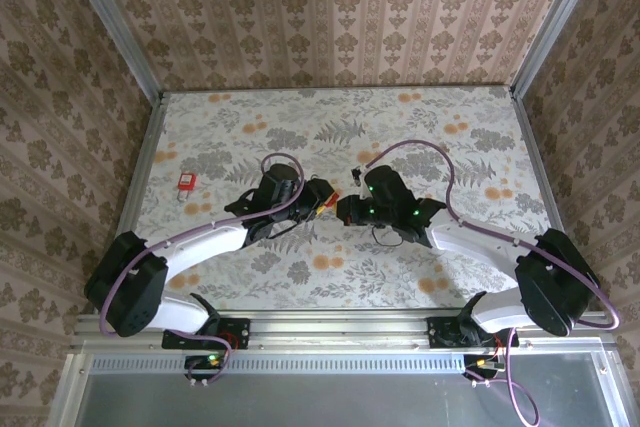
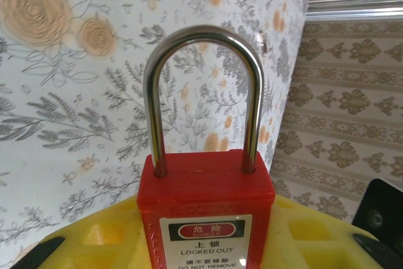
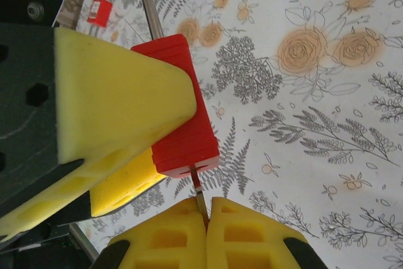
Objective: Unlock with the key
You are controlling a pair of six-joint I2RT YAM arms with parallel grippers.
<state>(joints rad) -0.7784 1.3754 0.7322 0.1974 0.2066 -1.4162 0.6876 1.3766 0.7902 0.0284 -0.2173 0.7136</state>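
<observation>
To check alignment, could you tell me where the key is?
Right wrist view, bottom centre: the key is pinched in the right fingers, its tip at the red padlock's underside.

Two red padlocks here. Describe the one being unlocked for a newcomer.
Middle of the table: the red padlock in the yellow jaws of the left gripper, its base taking the key from the right gripper. The other padlock lies loose near the table's left edge.
</observation>
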